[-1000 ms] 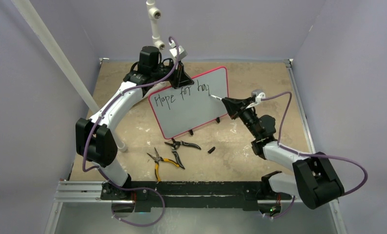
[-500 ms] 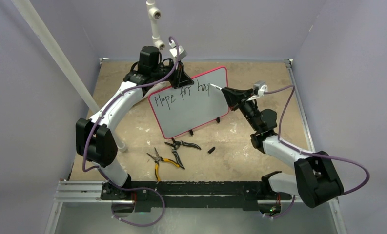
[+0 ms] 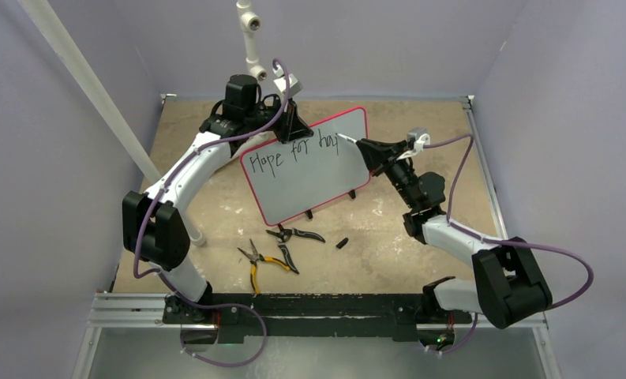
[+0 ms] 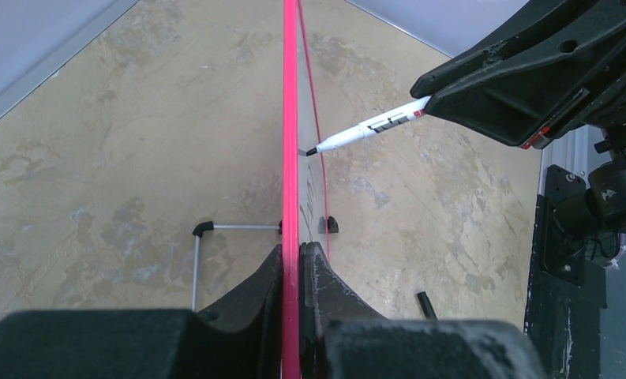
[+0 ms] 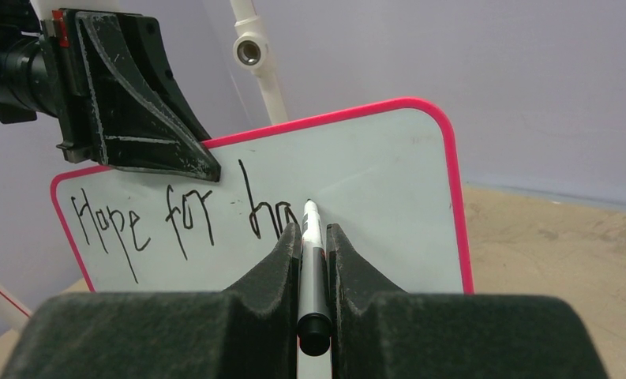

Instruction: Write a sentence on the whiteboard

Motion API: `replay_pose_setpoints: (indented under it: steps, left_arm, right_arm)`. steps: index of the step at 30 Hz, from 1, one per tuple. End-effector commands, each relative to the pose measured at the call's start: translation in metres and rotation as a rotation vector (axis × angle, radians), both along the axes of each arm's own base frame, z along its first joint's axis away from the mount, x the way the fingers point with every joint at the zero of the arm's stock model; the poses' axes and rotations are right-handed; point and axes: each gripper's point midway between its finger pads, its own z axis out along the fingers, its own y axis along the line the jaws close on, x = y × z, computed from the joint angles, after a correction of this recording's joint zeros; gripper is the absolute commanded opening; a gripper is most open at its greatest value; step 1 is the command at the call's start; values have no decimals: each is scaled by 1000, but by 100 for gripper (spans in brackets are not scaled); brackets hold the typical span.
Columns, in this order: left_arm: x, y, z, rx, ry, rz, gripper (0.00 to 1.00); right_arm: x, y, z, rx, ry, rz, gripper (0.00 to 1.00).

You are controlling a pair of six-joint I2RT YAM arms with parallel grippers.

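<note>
- Two pliers [image 3: 256,264] and a small black cap [image 3: 342,242] lie near the arm bases; leave them alone.
- The right gripper [image 5: 313,237] is shut tight on the marker [image 5: 309,215], tip touching the standing whiteboard [image 3: 313,185] just after "ha". Press softly, with small strokes.
- The left gripper [image 4: 292,257] pinches the whiteboard's top edge. It should hold firm so the sentence [image 3: 290,151] comes out neat.

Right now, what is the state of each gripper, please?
Left gripper: closed, holding the whiteboard by its top edge.
Right gripper: closed, holding the marker.
</note>
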Motion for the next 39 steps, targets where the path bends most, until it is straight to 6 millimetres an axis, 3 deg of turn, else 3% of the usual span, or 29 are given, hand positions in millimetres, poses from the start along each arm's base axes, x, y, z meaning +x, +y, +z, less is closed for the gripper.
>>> replay_pose_setpoints:
  steps: [1, 8, 27, 39]
  left_arm:
    - [-15, -7, -26, 23, 61, -60, 0]
    - [-15, -7, -25, 23, 60, -60, 0]
    - [-16, -7, -25, 21, 59, -61, 0]
    - [-16, -8, -25, 18, 61, -62, 0]
  right_arm:
    - [8, -13, 18, 35, -31, -75, 0]
    - [6, -25, 11, 48, -4, -136, 0]
    - [-4, -6, -19, -17, 43, -17, 0]
    - [-16, -2, 6, 20, -10, 32, 0]
